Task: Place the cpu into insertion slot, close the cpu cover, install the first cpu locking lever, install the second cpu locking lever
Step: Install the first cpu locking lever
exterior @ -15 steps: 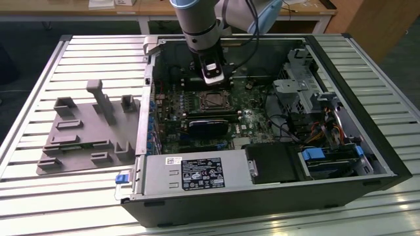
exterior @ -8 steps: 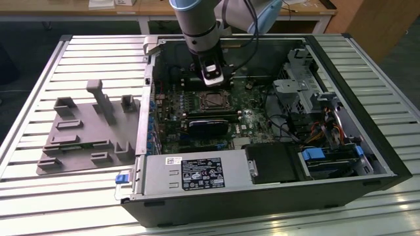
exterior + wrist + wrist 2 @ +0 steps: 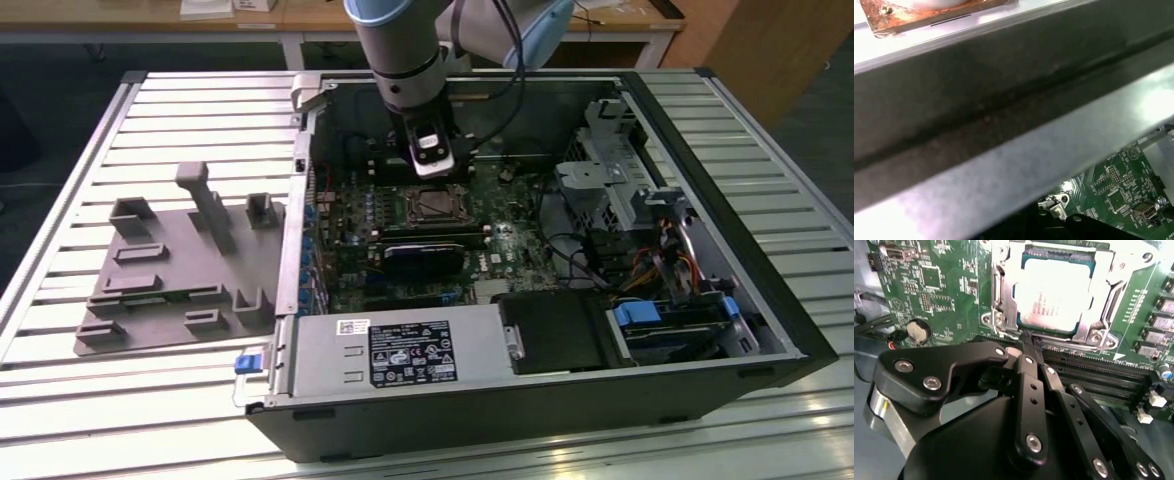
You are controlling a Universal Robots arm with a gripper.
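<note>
Second wrist view puts the gripper, fingers pinched together on nothing visible, at the near edge of the cpu cover; the cpu lies straight ahead, seated under that closed cover.

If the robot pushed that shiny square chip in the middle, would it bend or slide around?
It probably wouldn't bend: the cpu has a flat metal top, so it looks stiff. It likely wouldn't slide either, because the cpu cover sits around its edges on the green board. It looks small and thin, so it is probably light.
</note>
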